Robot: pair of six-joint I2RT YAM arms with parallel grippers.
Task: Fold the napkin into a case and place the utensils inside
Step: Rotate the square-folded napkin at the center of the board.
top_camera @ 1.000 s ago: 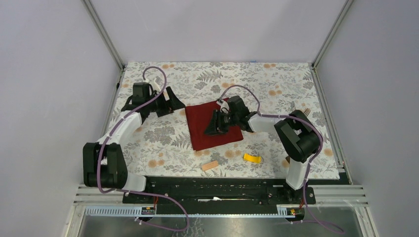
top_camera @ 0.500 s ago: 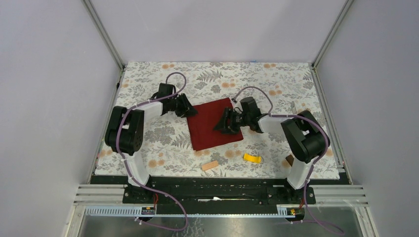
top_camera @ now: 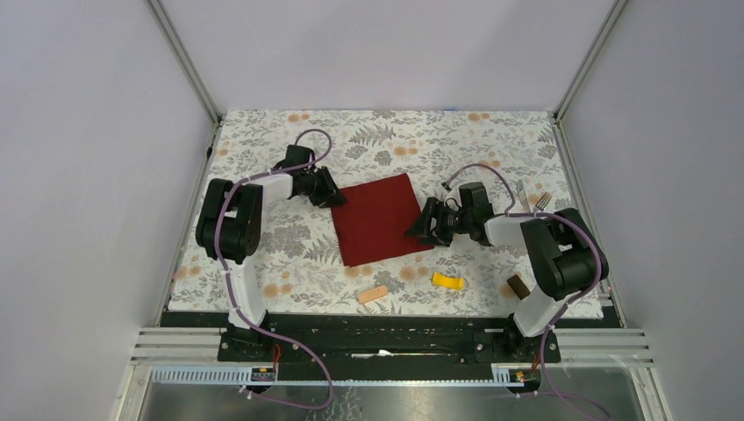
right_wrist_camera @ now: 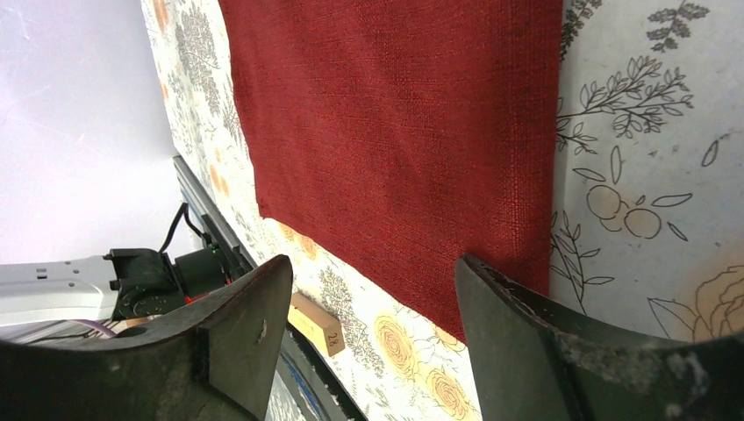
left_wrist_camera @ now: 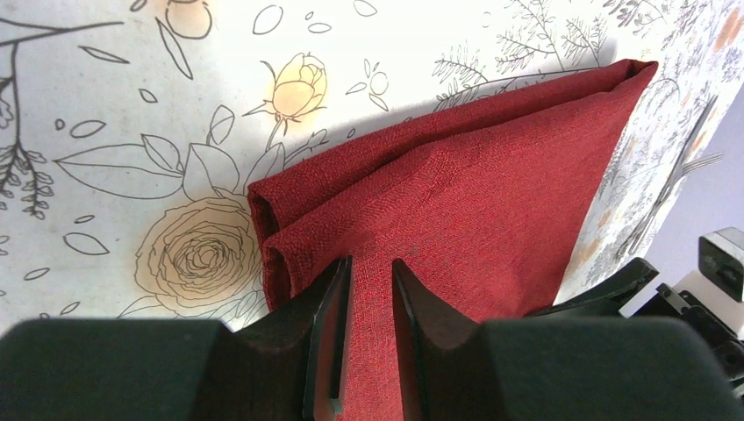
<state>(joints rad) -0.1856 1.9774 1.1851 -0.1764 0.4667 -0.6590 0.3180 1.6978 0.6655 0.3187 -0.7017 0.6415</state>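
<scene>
While the bench (top_camera: 263, 263), spread with a cover printed in grey leaves and orange roses, looks the same as a second ago, both arms have moved. The napkin (top_camera: 379, 219) lies flat at mid-bench where it was. It is dark red, coarsely woven and roughly square, and doubled layers show at its far left corner. The left claw (top_camera: 332, 195), which stood left of the cloth a second ago, now sits on that corner. Its black fingers are drawn almost together with red cloth showing in the slit, but I cannot tell whether they pinch it. The right claw (top_camera: 425, 230) has pulled back from over the napkin's middle to its right edge, with its fingers spread wide and grasping nothing. A slim silver knife (top_camera: 521, 191) and fork (top_camera: 541, 201) lie side by side near the right rim, well apart from the napkin. A tan block (top_camera: 373, 294), a yellow block (top_camera: 447, 281) and a brown block (top_camera: 518, 285) rest along the near side.
</scene>
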